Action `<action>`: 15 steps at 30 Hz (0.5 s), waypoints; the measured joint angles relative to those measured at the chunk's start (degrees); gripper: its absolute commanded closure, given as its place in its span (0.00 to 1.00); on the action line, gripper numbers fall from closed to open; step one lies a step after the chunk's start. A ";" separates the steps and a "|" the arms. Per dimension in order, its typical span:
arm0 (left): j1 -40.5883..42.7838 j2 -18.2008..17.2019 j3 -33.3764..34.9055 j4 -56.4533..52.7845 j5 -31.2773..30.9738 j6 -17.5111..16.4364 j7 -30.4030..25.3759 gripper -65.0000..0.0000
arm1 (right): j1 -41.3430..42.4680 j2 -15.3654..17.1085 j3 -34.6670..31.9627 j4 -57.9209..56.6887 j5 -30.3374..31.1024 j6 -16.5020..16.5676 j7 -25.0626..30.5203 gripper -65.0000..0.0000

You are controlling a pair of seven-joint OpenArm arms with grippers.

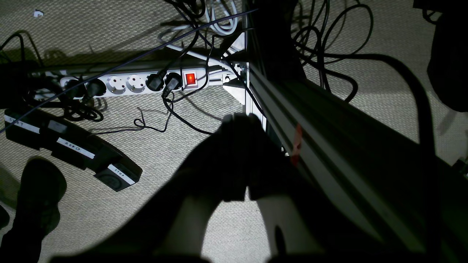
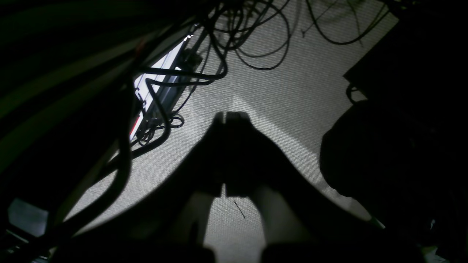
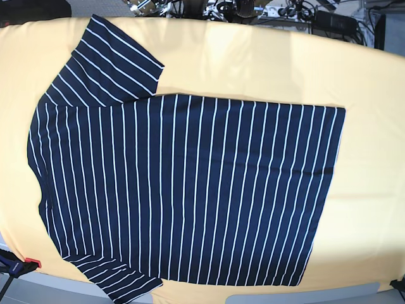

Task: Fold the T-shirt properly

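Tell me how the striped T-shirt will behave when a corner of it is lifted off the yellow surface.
The T-shirt lies flat and thin, so it will probably drape limply rather than hold shape. Spread wide, it will likely drag and bunch on the yellow surface if pulled from one corner. It looks light; the sleeve may flop.

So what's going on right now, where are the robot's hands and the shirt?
Both grippers shut, empty: left gripper, right gripper, over the floor. T-shirt flat, unfolded on yellow table. Nothing on the shirt.

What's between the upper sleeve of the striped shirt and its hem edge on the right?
In the base view, only bare yellow table cover lies above the T-shirt between the sleeve and the hem.
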 measured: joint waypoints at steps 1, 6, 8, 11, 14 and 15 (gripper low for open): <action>0.00 0.00 0.00 0.00 0.00 0.00 0.00 1.00 | -0.02 0.02 0.00 0.00 0.02 -1.01 -0.02 1.00; 0.00 0.00 0.00 0.00 0.00 0.02 0.00 1.00 | 0.00 0.35 0.00 0.04 -3.52 -3.26 -1.07 1.00; 0.00 0.00 0.00 0.00 0.00 0.00 0.00 1.00 | 0.02 0.52 0.07 0.04 -5.38 -3.19 -1.09 1.00; 0.00 0.00 0.00 0.00 0.00 0.00 0.00 1.00 | 0.00 0.46 0.04 0.04 -6.25 -3.15 -1.07 1.00; 0.00 0.00 0.00 0.00 0.00 0.00 0.00 1.00 | 0.00 0.33 0.04 0.04 -6.25 -3.04 -1.07 1.00; 0.00 0.00 0.00 0.00 0.00 0.00 0.00 1.00 | 0.00 0.35 0.04 0.04 -6.25 -3.04 -1.09 1.00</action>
